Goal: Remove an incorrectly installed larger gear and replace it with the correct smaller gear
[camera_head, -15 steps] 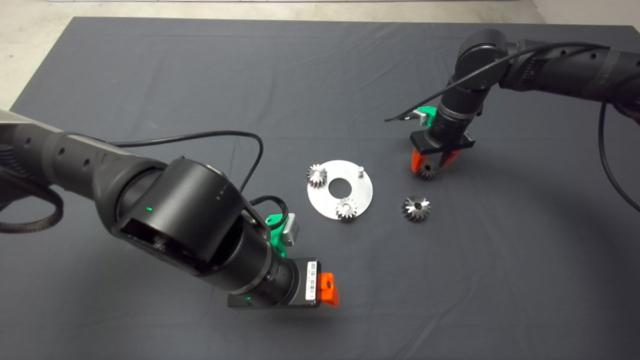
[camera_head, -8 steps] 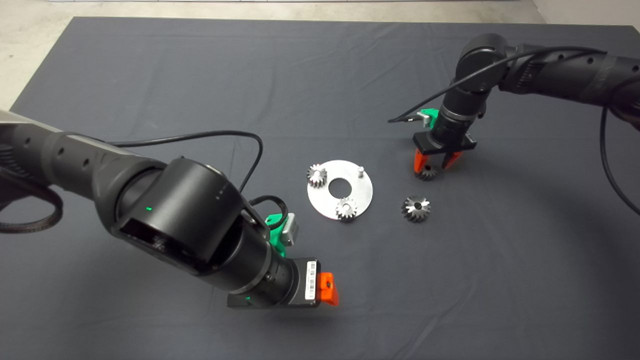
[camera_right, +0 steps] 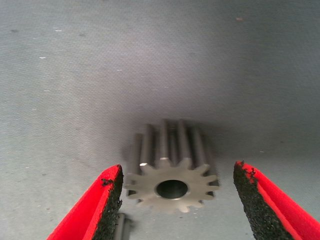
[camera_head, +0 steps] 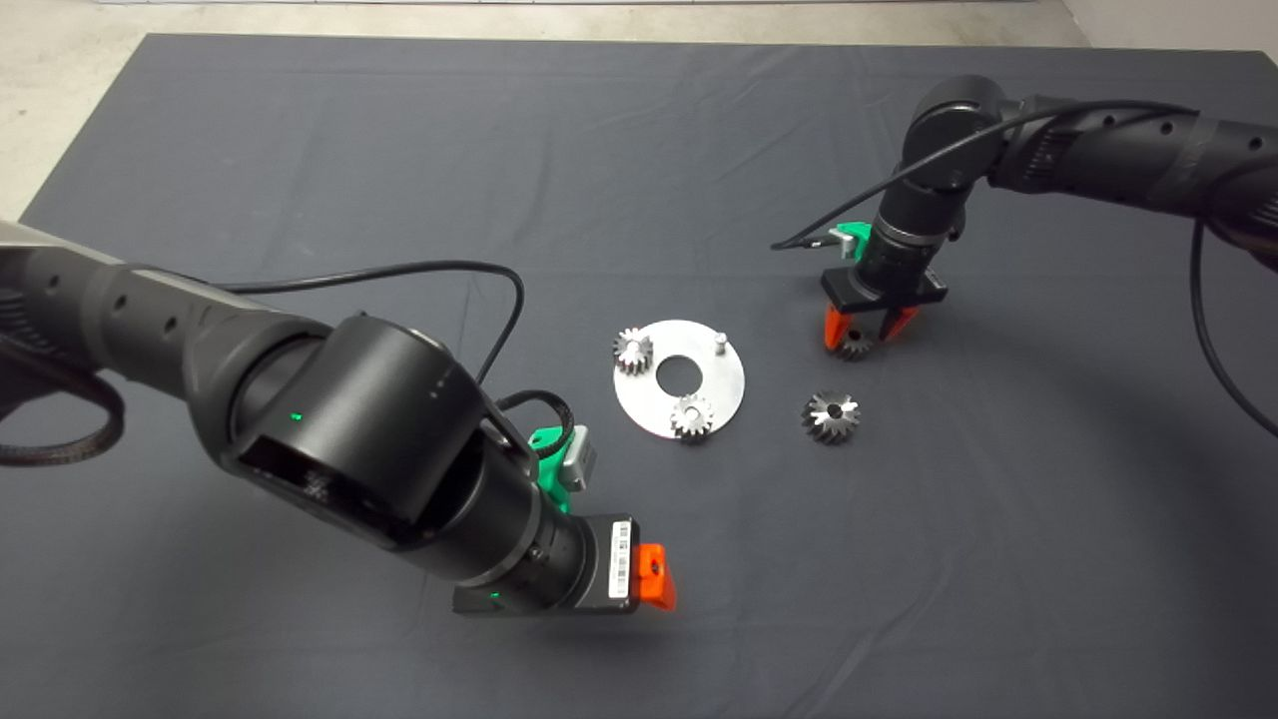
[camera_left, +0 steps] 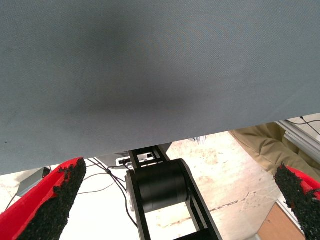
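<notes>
Now your right gripper (camera_right: pixel 172 200) straddles the smaller gear (camera_right: pixel 171 170) with fingers wide, so next close them for pickup.

Left gripper (camera_left: pixel 175 205) fingers (camera_left: pixel 55 200) spread wide over the mat (camera_left: pixel 150 70) edge; floor (camera_left: pixel 235 170) beyond.

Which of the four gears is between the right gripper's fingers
The smaller gear, metallic grey, sits on the mat between the open right gripper. Two bright ones sit on the round plate; the larger gear lies alone.
</notes>
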